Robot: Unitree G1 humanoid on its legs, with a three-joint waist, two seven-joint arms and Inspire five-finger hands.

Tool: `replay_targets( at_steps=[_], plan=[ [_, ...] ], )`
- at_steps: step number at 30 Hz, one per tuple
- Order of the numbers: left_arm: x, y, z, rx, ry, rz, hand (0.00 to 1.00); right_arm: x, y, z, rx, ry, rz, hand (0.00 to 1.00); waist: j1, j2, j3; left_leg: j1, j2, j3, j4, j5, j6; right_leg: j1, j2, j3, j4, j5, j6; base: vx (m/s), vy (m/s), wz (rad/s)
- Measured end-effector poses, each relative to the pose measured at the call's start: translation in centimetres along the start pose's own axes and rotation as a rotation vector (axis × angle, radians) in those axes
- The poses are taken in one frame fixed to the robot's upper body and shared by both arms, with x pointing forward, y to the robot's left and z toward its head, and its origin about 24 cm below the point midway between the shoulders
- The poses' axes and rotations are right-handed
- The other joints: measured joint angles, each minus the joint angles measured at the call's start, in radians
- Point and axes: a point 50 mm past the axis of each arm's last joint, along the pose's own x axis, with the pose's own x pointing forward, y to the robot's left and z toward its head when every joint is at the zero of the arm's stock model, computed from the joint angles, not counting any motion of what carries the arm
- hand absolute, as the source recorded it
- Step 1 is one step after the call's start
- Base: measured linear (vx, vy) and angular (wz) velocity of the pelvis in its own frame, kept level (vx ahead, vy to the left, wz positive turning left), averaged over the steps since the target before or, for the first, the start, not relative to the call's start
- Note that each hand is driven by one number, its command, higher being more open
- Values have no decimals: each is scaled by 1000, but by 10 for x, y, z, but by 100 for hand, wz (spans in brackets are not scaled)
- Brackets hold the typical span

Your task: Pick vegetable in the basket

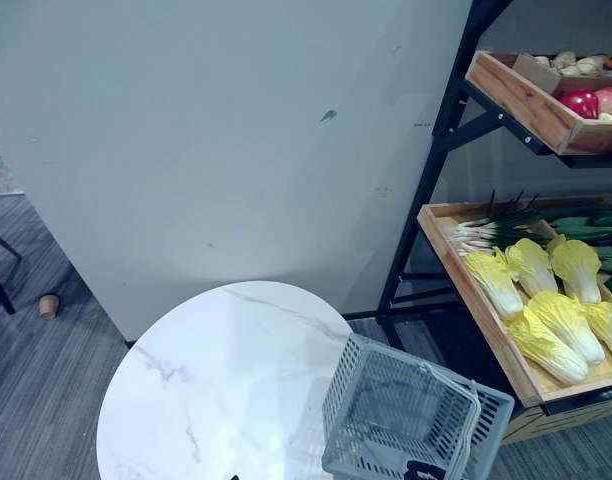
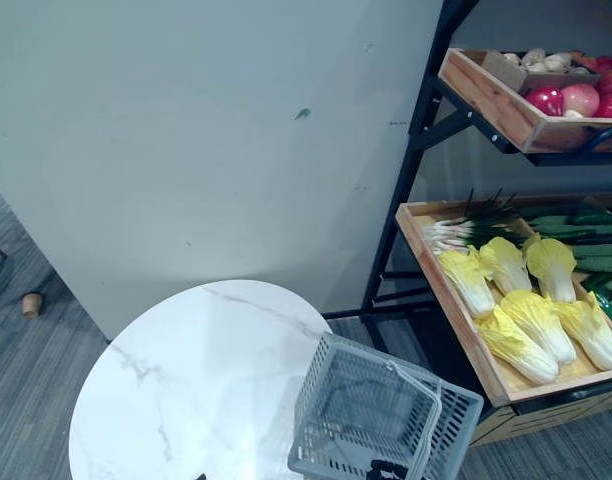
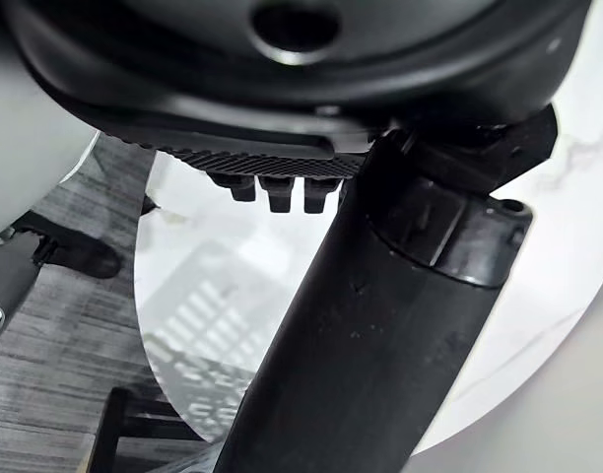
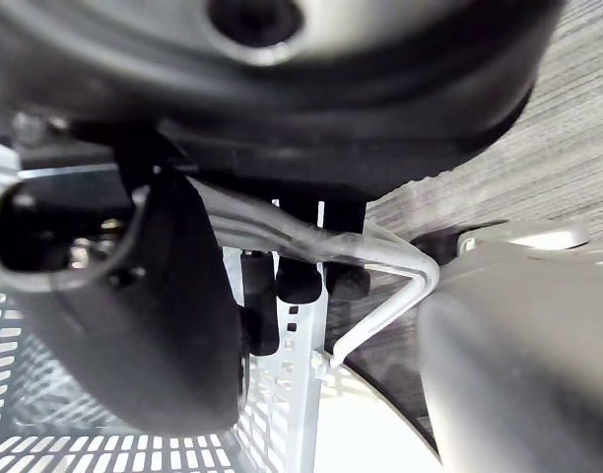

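On shelf [image 1: 473,300], cabbages [image 1: 551,320] lie right of basket [image 1: 346,400]; right hand [image 4: 173,315] nearer, clenched round its handle [image 4: 380,258]; left hand [image 3: 380,325]: state unreadable.

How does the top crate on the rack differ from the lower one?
The top crate holds red round produce and pale pieces; the lower crate holds yellow cabbages, green onions and cucumbers. The top crate has a divider; the lower crate shows one too. Both are wooden and tilted.

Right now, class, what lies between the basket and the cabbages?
Between basket and cabbages stands only the crate's wooden wall, beyond a dark gap; the left eye view shows it.
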Motion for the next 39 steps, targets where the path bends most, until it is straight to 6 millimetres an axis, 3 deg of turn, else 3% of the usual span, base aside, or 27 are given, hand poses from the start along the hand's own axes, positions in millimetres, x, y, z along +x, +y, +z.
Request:
replay_targets(
  at_steps=[9,15,18,23,27,33,39],
  plan=[
    [-1,12,4,-25,10,55,100,-5,-35,-47,225,178,-210,0,0,-13,5,54,5,43,-23,-9,-3,26,14,32,-11,-4,-7,60,4,-12],
    [-5,25,10,-50,1,94,100,-19,-62,-62,628,156,-407,0,-4,-24,10,99,12,105,-21,-33,-8,27,34,87,8,-14,-19,1,2,-29],
    [-5,24,9,-54,4,93,100,-29,-72,-76,744,192,-497,0,-18,-27,11,105,12,119,-26,-36,-9,24,37,97,10,-20,-22,0,3,-13],
    [-6,25,4,-67,19,101,100,-31,-61,-92,863,240,-524,0,-44,-23,10,113,14,130,-40,-40,-11,19,44,106,9,-20,-18,14,1,-9],
    [-4,22,6,-61,16,92,100,-29,-48,-98,842,250,-490,0,-44,-22,12,114,14,131,-40,-44,-11,19,45,107,9,-21,-18,3,0,-1],
    [-2,19,6,-60,15,87,100,-11,-19,-86,731,224,-360,0,-41,-18,14,92,13,101,-23,-45,-10,20,34,79,9,-23,-17,-22,-10,13],
    [0,12,1,-41,31,70,100,-4,-14,-75,665,197,-318,0,-17,-1,21,76,12,42,2,-45,-8,35,18,26,30,-44,-13,-39,-26,27]
  ],
)
